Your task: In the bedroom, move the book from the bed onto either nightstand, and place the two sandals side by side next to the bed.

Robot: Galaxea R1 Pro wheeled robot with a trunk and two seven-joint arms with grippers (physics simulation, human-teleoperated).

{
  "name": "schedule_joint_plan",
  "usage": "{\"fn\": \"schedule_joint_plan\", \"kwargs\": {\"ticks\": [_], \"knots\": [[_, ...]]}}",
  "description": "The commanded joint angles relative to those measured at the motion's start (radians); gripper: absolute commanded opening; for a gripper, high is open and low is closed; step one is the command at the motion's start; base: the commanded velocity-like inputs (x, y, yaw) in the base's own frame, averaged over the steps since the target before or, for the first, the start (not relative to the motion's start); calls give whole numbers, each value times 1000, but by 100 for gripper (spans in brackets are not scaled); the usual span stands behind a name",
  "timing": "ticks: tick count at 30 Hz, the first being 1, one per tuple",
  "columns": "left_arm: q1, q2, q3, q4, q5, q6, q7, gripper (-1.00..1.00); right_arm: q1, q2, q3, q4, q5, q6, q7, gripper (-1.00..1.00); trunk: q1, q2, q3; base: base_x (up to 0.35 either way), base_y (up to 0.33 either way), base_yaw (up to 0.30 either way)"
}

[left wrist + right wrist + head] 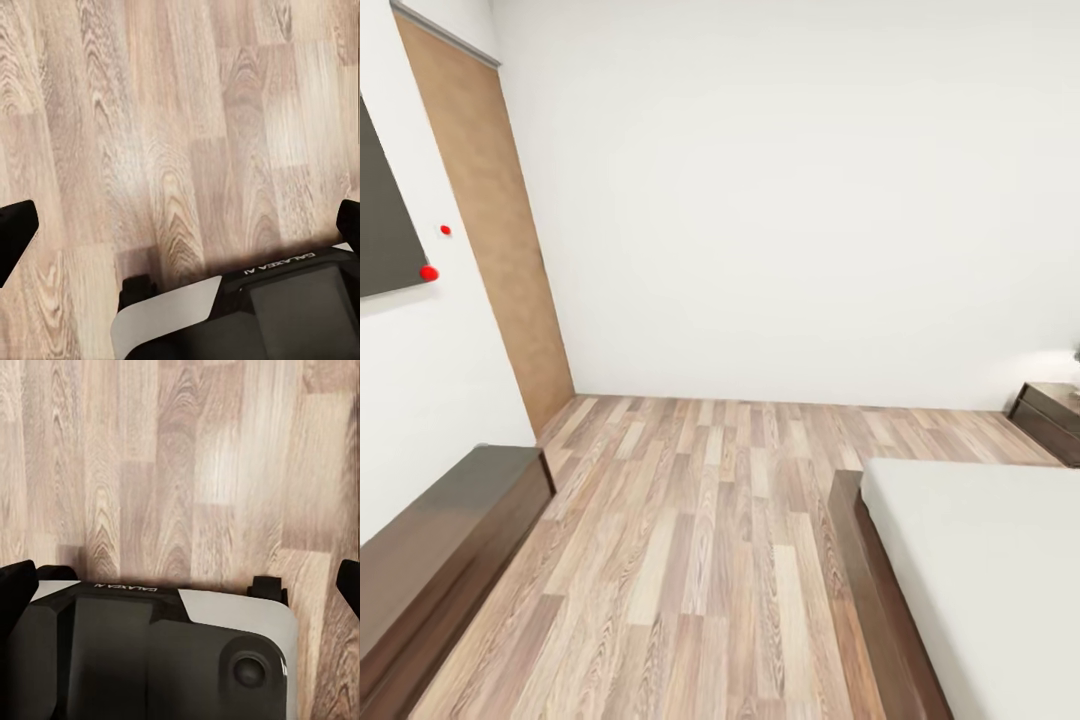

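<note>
White walls (780, 200) meet a floor (700, 520) of streaked brown and beige wood-grain planks, with a pale grey-white mattress on the dark brown bed (980, 580), a dark brown nightstand (1052, 418), and a tan door (495, 230).

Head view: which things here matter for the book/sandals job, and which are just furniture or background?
Task things:
- bed, pale mattress, dark frame, at right
- nightstand, far right by the wall
- wood-plank floor beside the bed, where the sandals should go

Not part of it:
- long low dark cabinet, at left
- brown door
- dark wall panel
</note>
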Motion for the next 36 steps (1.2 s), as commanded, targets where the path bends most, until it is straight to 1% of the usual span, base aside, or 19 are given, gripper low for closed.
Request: {"fn": "schedule_joint_plan", "kwargs": {"ticks": [1,5,9,25,36], "knots": [[-1,0,9,0,-10,-3,-2,100,-2,0,-7,3,1,-1,3,100,1,-1,-1,286,0,-270],[0,0,9,0,-10,-3,-1,100,-2,0,-7,3,1,-1,3,100,1,-1,-1,219,0,-264],[-1,0,9,0,-10,-3,-1,100,-2,0,-7,3,1,-1,3,100,1,-1,-1,73,0,-166],[-1,0,9,0,-10,-3,-2,100,-2,0,-7,3,4,-1,2,100,1,-1,-1,15,0,-17],[-1,0,9,0,-10,-3,-1,100,-2,-1,-7,3,2,-1,2,100,1,-1,-1,286,0,0]]}}
